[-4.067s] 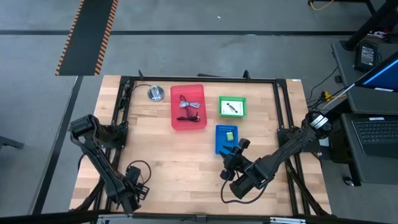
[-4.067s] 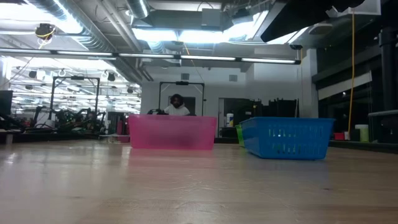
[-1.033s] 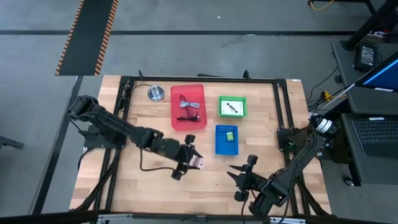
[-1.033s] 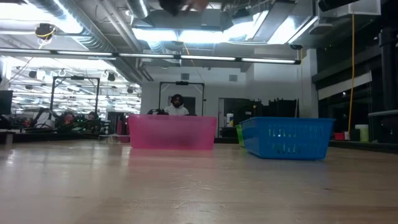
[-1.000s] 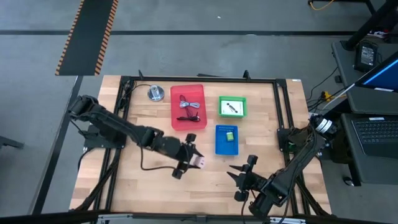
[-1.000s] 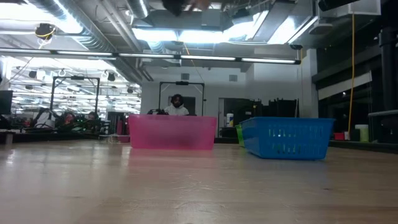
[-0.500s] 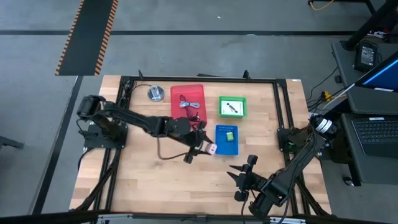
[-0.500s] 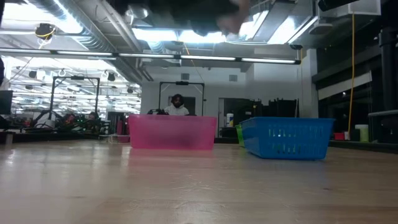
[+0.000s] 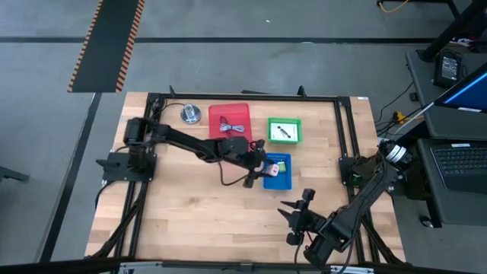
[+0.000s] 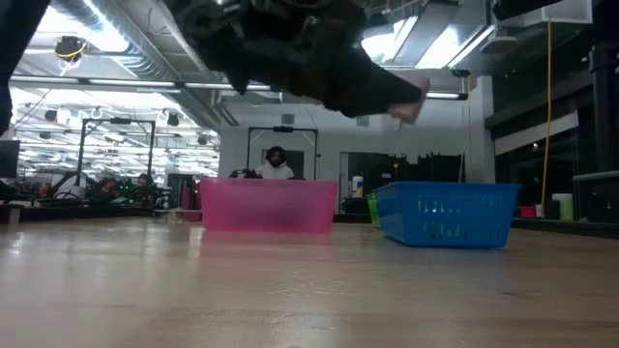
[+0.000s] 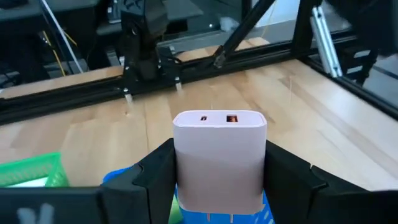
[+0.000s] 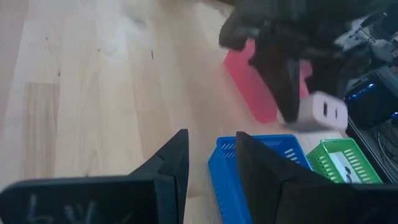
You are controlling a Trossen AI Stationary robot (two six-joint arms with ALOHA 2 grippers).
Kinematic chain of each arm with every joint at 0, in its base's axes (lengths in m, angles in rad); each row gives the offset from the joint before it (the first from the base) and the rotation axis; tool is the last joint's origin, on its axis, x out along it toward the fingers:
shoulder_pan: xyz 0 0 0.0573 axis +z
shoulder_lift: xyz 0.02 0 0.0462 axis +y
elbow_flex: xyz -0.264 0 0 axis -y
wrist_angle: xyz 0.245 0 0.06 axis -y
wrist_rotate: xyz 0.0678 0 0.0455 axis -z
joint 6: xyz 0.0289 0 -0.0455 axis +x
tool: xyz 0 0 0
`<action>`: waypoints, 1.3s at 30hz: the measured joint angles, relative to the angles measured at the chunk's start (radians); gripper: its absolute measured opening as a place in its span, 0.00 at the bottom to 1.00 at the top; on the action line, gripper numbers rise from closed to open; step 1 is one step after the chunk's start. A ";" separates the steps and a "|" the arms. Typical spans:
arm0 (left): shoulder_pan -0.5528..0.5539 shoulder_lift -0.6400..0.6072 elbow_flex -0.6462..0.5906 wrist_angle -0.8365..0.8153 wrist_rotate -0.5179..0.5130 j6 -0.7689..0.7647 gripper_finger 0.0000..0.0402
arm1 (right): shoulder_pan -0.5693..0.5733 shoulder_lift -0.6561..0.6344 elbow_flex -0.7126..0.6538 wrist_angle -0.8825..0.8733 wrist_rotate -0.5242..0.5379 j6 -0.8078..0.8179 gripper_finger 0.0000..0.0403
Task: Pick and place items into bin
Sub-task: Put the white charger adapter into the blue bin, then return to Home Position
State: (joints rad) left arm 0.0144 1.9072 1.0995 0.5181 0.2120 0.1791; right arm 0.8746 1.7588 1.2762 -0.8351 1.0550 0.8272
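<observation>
While the pink cube (image 11: 219, 158), a pale charger-like block with two ports, sat clamped in the left tool (image 9: 261, 169), it hung just over the near-left edge of the blue bin (image 9: 278, 172) at mid-table, not yet released. The red bin (image 9: 229, 130) already held cords, the green bin (image 9: 284, 131) a white card, the blue bin a small green piece. No loose items but a silver metal disc showed on the table (image 9: 190, 221), so this drop looked like the last. The right tool (image 9: 294, 215), fingers spread, waited near the table's front edge.

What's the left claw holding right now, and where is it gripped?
The left claw holds a pale pink, boxy plug-in charger, clamped by its two opposite sides, port end facing outward.
</observation>
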 joint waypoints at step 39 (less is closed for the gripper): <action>0.002 0.125 0.065 -0.051 -0.072 -0.087 0.58 | -0.021 0.000 0.000 0.005 -0.001 0.007 0.27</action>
State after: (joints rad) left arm 0.0166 2.0319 1.1641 0.4669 0.1398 0.0917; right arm 0.8539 1.7584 1.2762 -0.8299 1.0538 0.8341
